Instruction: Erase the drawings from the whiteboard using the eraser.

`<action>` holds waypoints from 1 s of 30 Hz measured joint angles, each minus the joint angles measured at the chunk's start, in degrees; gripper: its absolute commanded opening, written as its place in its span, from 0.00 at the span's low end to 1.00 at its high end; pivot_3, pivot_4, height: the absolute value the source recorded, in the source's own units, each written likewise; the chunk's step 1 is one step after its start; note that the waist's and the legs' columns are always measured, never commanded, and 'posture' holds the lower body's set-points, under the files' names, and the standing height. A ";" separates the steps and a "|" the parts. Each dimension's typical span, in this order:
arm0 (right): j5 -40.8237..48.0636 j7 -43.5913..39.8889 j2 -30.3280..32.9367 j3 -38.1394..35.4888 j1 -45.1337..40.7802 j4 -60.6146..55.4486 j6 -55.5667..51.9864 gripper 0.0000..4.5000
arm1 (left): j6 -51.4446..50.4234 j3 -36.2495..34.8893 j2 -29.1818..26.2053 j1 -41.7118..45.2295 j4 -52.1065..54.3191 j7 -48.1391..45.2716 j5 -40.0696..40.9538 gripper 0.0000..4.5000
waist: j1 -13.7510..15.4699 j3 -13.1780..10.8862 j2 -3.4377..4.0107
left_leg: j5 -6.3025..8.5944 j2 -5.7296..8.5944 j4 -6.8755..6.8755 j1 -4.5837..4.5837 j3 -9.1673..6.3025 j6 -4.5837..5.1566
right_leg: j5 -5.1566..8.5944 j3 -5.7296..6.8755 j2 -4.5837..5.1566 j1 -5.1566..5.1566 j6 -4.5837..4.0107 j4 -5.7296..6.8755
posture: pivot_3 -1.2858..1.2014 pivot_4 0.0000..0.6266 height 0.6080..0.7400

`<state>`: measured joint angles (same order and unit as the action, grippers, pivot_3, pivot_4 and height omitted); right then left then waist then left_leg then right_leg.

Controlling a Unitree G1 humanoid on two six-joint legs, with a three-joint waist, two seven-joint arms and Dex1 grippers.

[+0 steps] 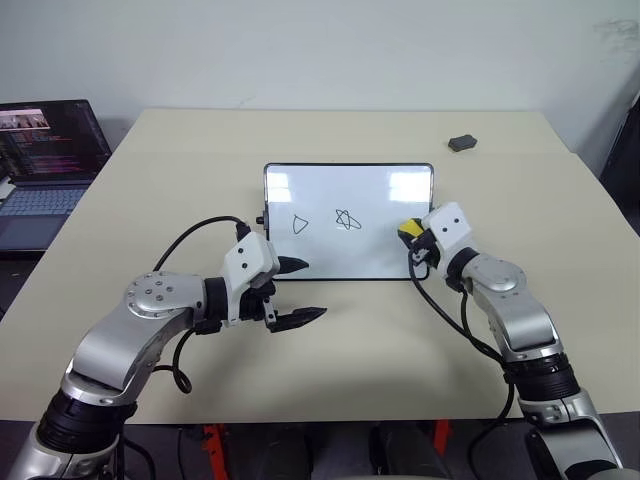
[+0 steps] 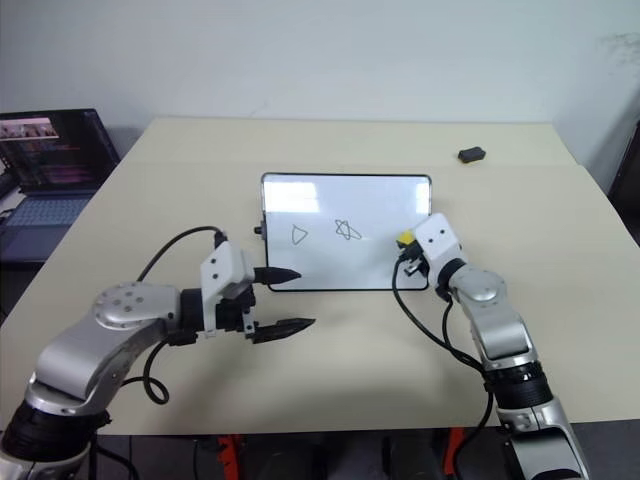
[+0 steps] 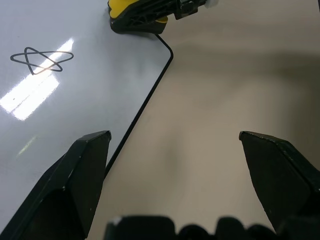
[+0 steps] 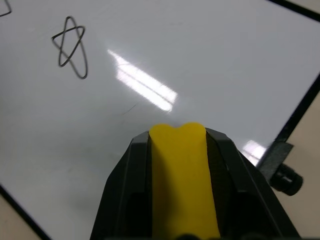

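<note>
The whiteboard [image 1: 370,215] is showing a smooth, glossy white face that is throwing back bright glare, inside a thin black frame. The table [image 1: 330,350] is looking matt beige. The eraser [image 4: 182,175] is appearing as soft matt yellow foam, squeezed between smooth black plastic fingers [image 4: 125,195].

Both head eyes look forward and down over the bench [image 1: 330,380]; each wrist camera looks closely at the whiteboard [image 4: 200,60], which all views share.

Bright, even room light — white glare patches on the whiteboard [image 1: 348,222] — soft shadows on the table [image 1: 330,370].
</note>
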<state>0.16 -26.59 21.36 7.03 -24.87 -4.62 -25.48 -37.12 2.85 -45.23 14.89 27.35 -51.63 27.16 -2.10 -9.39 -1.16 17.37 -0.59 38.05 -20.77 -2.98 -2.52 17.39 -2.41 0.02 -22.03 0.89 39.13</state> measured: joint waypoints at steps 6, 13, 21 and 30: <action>3.21 -4.52 -0.05 0.85 2.75 -1.42 0.49 0.25 | -1.59 -4.58 0.35 -2.88 0.43 4.38 0.16 1.00 | -0.08 -0.01 0.01 | 0.00 -0.02 -0.03 -0.08 -0.03 0.00 | 0.00 0.02 0.00 -0.06 0.00 -0.04 | 0.52 0.24 1.00; 8.29 -9.32 1.50 -0.40 7.03 -6.15 0.37 0.25 | -2.57 -6.63 0.30 -7.62 1.41 7.16 0.12 1.00 | 0.32 -0.05 0.04 | 0.02 -0.01 -0.10 -0.26 -0.05 -0.01 | 0.03 0.03 0.04 -0.20 0.01 -0.15 | 0.52 0.24 1.00; 10.66 -14.26 4.59 1.93 10.66 -12.81 -0.30 0.25 | -1.93 -8.53 -0.95 -8.57 -0.85 7.40 -1.55 1.00 | 0.25 -0.06 0.04 | 0.02 -0.01 -0.09 -0.18 -0.05 -0.01 | 0.03 0.04 0.03 -0.16 0.00 -0.10 | 0.52 0.24 1.00; 9.97 -14.34 3.26 3.62 7.56 -11.62 2.00 0.25 | -1.42 -8.62 -0.83 -8.33 -1.26 9.53 -2.58 1.00 | 0.26 -0.06 0.03 | 0.02 -0.01 -0.09 -0.21 -0.06 -0.02 | 0.03 0.06 0.03 -0.17 0.00 -0.12 | 0.52 0.24 1.00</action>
<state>10.12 -40.93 24.63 10.65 -17.31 -16.23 -23.49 -38.53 -5.78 -46.05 6.56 26.08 -42.10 24.58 -1.84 -9.45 -1.13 17.38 -0.60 37.95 -20.98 -3.04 -2.54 17.42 -2.35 0.05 -22.20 0.89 39.01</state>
